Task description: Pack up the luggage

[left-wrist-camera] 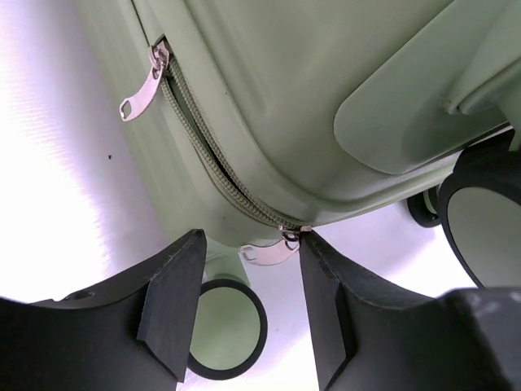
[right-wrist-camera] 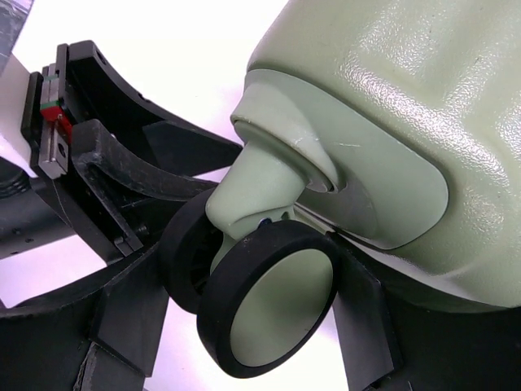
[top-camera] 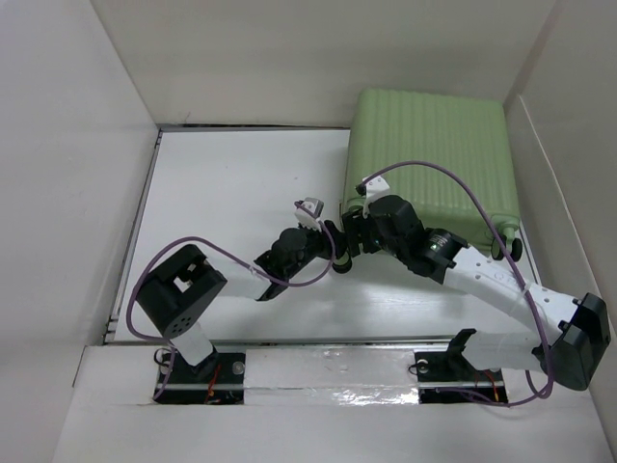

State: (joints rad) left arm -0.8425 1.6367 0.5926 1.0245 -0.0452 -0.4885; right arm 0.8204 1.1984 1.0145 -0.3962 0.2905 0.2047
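Observation:
The luggage (top-camera: pixel 434 154) is a pale green ribbed suitcase lying shut at the back right. Both grippers meet at its near left corner. My left gripper (top-camera: pixel 335 253) is open. In the left wrist view its jaws (left-wrist-camera: pixel 252 240) stand either side of a silver zipper pull (left-wrist-camera: pixel 267 252) that hangs at the right fingertip (left-wrist-camera: pixel 313 248). A second pull (left-wrist-camera: pixel 140 88) lies further along the zip. My right gripper (top-camera: pixel 355 230) is shut on a black-and-green double wheel (right-wrist-camera: pixel 273 305) of the luggage, with a finger against each side.
White walls box in the table (top-camera: pixel 241 183) on the left, back and right. The luggage fills the back right corner. A second wheel (left-wrist-camera: pixel 228 330) sits below my left jaws. The left gripper's black body (right-wrist-camera: pixel 98 163) is close beside the gripped wheel.

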